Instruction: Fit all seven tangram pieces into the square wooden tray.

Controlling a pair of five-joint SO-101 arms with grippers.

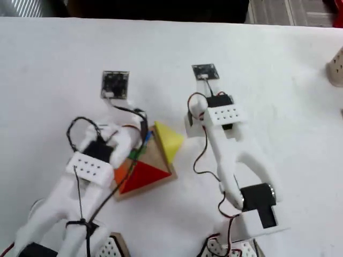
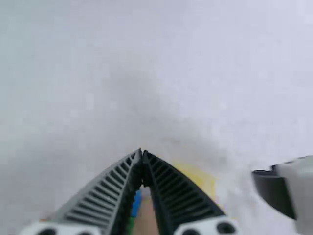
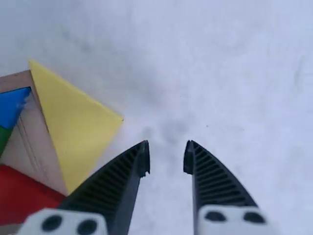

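Note:
The square wooden tray (image 1: 153,159) lies at the table's middle, turned like a diamond. A red triangle (image 1: 142,174) and an orange piece (image 1: 122,170) lie in it, with blue (image 1: 147,140) and green (image 1: 134,154) pieces half hidden under my left arm. A yellow triangle (image 1: 169,140) rests tilted over the tray's right rim. My left gripper (image 2: 142,154) is shut above the tray with nothing between its tips; below it I see the blue piece (image 2: 136,203) and the yellow triangle (image 2: 198,178). My right gripper (image 3: 166,156) stands open over bare table, just beside the yellow triangle (image 3: 73,127).
Two small black square boards (image 1: 115,83) (image 1: 205,71) are mounted on the arms above the white table. A perforated beige object (image 1: 336,67) stands at the right edge. The right arm's body (image 2: 283,188) shows at the side of the left wrist view.

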